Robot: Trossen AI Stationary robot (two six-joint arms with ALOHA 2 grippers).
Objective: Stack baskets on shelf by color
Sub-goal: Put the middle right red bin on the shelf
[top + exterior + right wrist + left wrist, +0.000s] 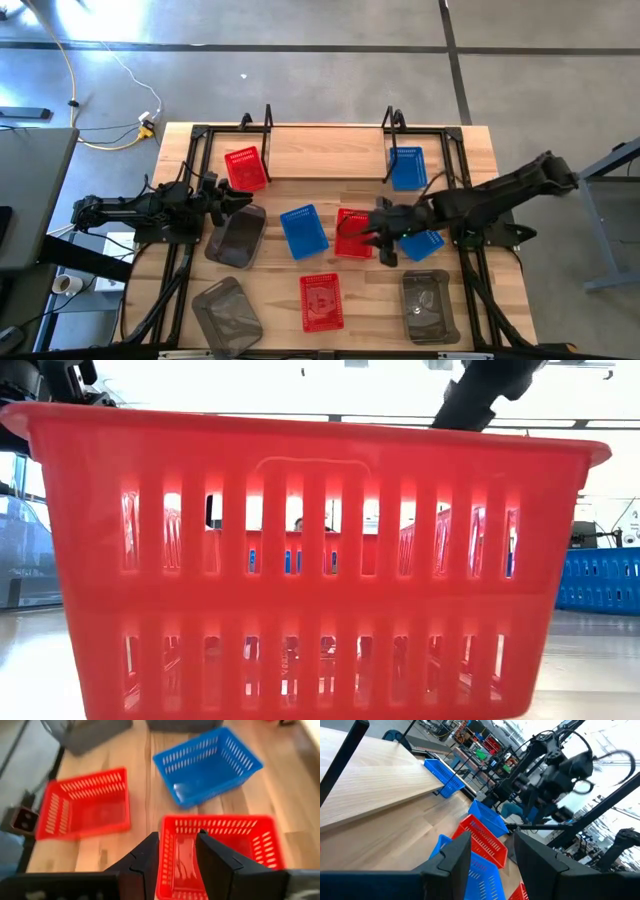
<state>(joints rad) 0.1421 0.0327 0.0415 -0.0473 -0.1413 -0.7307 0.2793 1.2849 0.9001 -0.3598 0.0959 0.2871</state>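
Observation:
Several red, blue and grey baskets lie on the wooden table. My right gripper hangs open, slanting down, over the near wall of a red basket at the table's middle; I cannot see it touch the basket. A blue basket lies left of the red one, another blue basket right of it. My left gripper stands open and level at the left, above a grey basket. The shelf stands at the far edge, with a red basket and a blue basket by its posts.
A red basket sits near the front edge, between a grey basket at the front left and a grey basket at the front right. It fills the low view. Black rail frames run along both table sides.

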